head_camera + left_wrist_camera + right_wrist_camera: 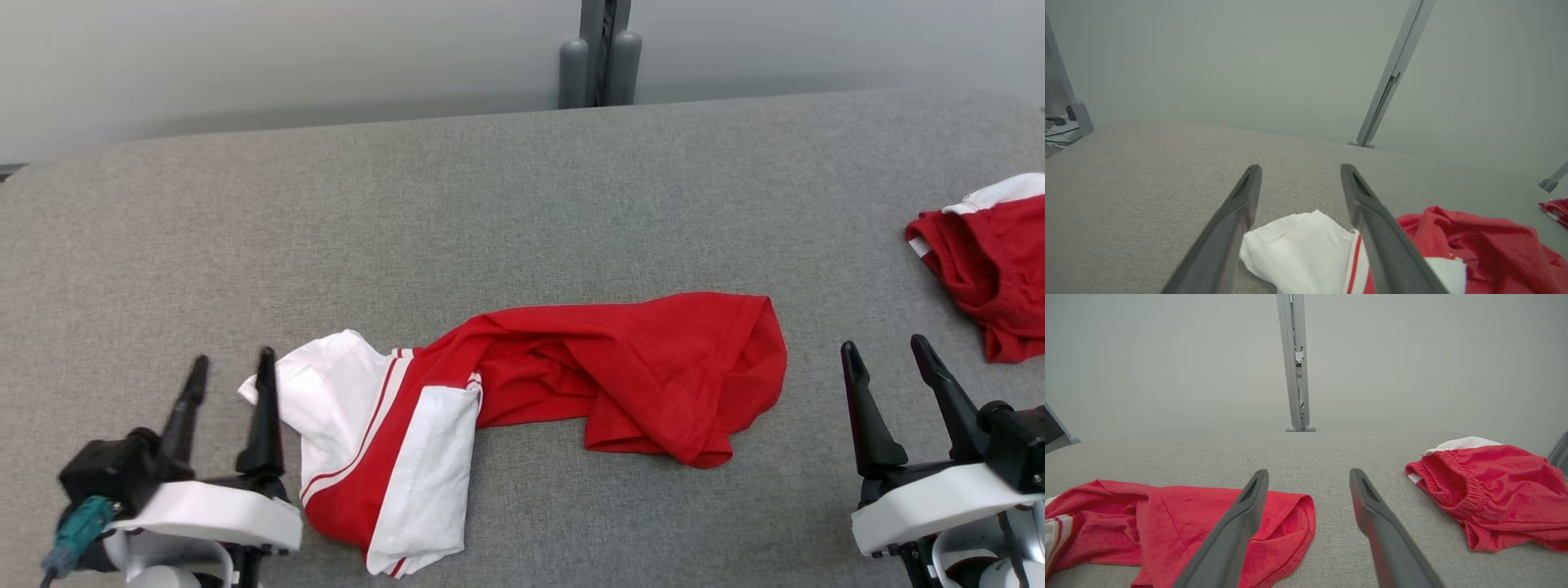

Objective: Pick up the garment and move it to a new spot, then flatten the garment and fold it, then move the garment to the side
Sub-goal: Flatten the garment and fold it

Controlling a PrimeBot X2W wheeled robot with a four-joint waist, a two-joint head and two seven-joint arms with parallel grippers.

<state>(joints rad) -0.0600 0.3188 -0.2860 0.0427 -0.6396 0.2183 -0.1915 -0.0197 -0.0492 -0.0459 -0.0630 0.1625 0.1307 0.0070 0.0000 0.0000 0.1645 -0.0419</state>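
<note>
Lying crumpled on the table (522, 188), garment (539, 384) w/ white end just past left gripper (231, 366) tips. L fingers apart, nothing between. Right gripper (886, 347) fingers apart too, red hem beside its inner finger.

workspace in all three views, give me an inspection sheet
surface: grey fabric table, flat.
job's things: red and white garment, crumpled, lying in the middle, unfolded.
clutter: second red garment, bunched at the right edge, apart from the first.
hands: left hand open beside the white sleeve, holding nothing; right hand open, off the cloth.
cables: teal plug at the left wrist.
surroundings: grey post behind the table, plain wall.
</note>
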